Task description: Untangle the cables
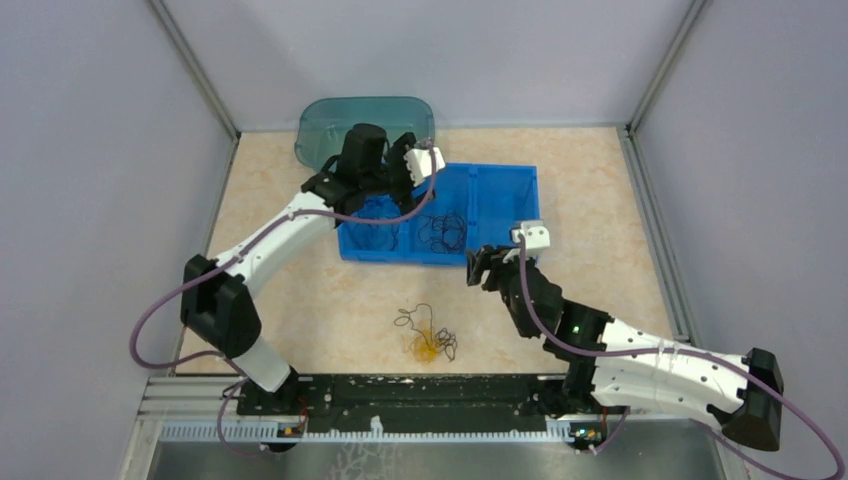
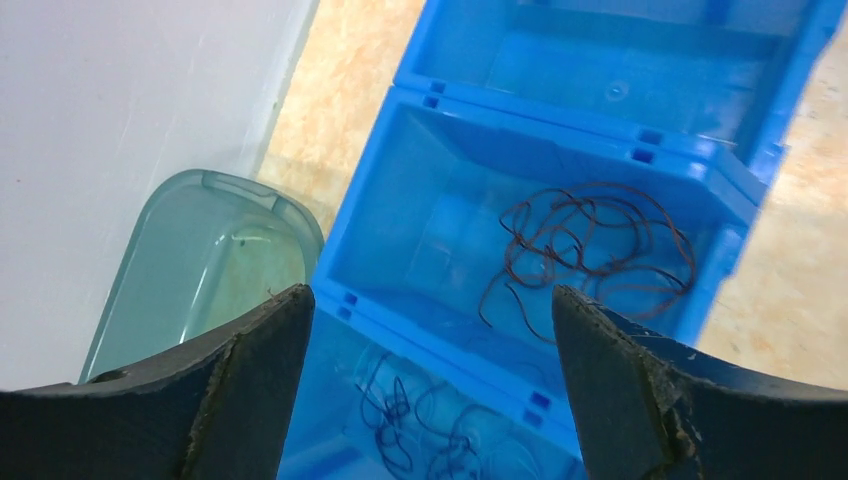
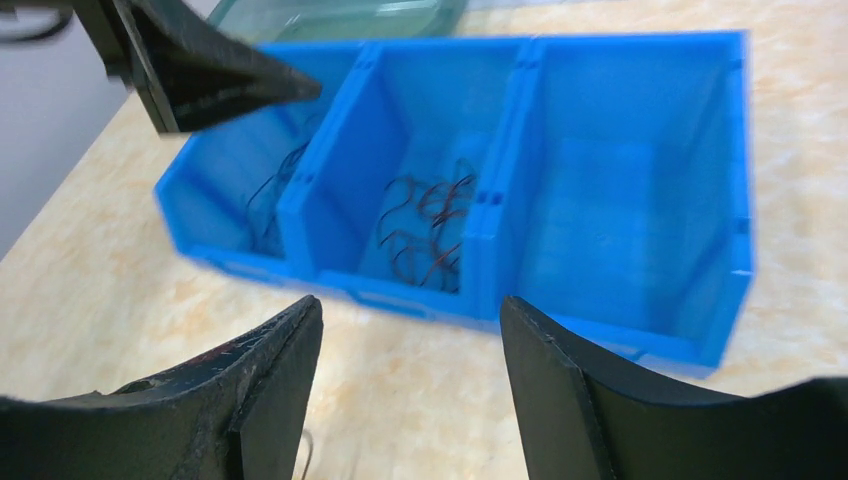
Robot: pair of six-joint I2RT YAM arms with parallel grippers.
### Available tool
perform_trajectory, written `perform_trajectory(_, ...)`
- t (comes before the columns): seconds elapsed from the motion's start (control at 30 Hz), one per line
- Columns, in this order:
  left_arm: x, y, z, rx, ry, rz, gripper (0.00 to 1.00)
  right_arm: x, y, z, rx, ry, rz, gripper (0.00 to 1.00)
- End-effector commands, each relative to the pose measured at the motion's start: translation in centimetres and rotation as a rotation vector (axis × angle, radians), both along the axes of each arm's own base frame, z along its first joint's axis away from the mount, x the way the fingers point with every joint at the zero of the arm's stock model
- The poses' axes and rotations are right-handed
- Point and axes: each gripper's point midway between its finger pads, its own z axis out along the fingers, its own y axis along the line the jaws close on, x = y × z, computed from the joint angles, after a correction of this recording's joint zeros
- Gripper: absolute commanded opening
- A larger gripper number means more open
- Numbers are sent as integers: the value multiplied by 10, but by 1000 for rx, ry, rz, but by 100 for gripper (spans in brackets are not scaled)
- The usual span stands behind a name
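Observation:
A tangle of thin cables (image 1: 428,337), yellow-orange and black, lies on the table in front of the blue three-part bin (image 1: 505,210). A dark cable (image 1: 441,231) sits in the bin's middle compartment, also seen as a dark reddish cable (image 2: 590,250) (image 3: 425,225). A bluish cable (image 2: 420,430) lies in the left compartment, directly under my left gripper (image 2: 430,300) (image 1: 403,172), which hovers open and empty above it. My right gripper (image 3: 410,305) (image 1: 482,270) is open and empty over bare table at the bin's front edge.
A translucent teal container (image 1: 325,125) (image 2: 200,260) stands behind the bin's left end, against the back wall. The bin's right compartment (image 3: 620,200) holds nothing. Enclosure walls close in the left, right and far sides.

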Motion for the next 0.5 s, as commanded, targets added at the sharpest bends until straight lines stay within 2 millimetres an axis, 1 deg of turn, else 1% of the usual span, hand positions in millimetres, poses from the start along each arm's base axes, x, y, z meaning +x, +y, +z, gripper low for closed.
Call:
perform_trajectory(0.0, -47, 19, 25, -6, 65, -76, 95, -22, 42, -10, 23, 100, 252, 66)
perform_trajectory(0.1, -94, 32, 12, 21, 110, -185, 96, -45, 65, -40, 14, 215, 412, 66)
perform_trajectory(0.17, -123, 42, 1, 33, 134, -243, 95, -59, 76, -56, 46, 280, 482, 66)
perform_trajectory(0.23, -147, 52, -10, 48, 141, -290, 95, -71, 88, -68, 88, 318, 559, 66)
perform_trajectory(0.33, -170, 63, -17, 45, 143, -310, 95, -80, 102, -82, 132, 346, 627, 66)
perform_trajectory(0.47, -185, 71, -13, 28, 124, -319, 94, -78, 115, -104, 105, 393, 631, 64)
